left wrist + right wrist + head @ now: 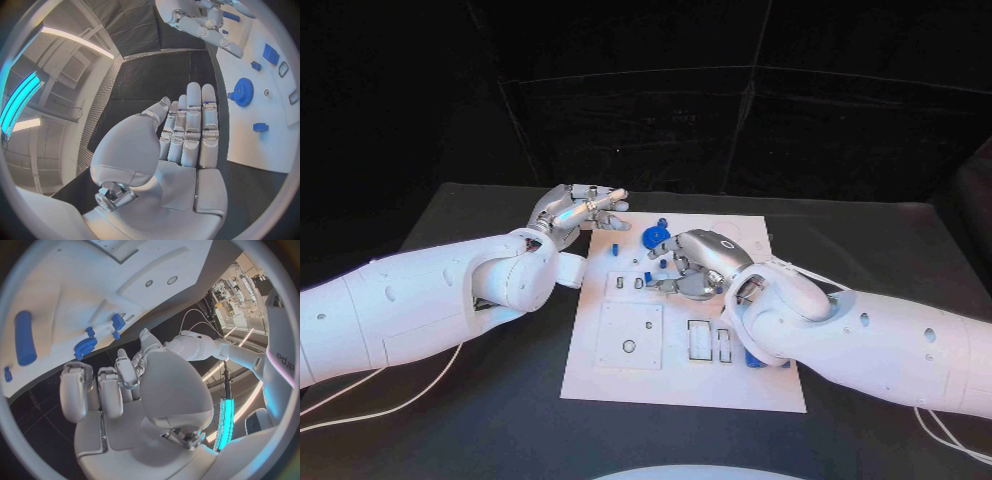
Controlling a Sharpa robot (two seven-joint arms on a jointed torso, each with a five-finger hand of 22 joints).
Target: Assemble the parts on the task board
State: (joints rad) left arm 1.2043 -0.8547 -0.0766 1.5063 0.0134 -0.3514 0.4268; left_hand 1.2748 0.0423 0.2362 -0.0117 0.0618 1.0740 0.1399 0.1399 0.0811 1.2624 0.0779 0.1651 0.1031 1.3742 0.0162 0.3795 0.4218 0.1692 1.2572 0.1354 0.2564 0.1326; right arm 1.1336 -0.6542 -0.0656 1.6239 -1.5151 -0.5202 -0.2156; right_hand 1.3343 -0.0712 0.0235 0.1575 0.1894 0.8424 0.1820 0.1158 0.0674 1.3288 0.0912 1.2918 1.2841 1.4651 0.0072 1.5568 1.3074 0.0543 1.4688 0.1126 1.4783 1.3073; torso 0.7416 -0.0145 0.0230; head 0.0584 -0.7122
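Silver right hand (687, 262) curled over task board (678, 375)

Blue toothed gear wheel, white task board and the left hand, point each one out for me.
Blue toothed gear wheel (243, 92): left wrist view, its flat face.
White task board (682, 385): head view, bare near edge.
Left hand (181, 145): left wrist view, fingers' base.

The right hand (692, 262) covers the middle of the task board (678, 385) in the head view, so whatever lies beneath its palm is hidden. A blue part (754, 358) at the board's 3 o'clock edge is half covered by the right arm. The small blue pieces (659, 222) near 12 o'clock are too small to tell apart. In the right wrist view, the curled fingers (75, 395) hide whether they hold anything.
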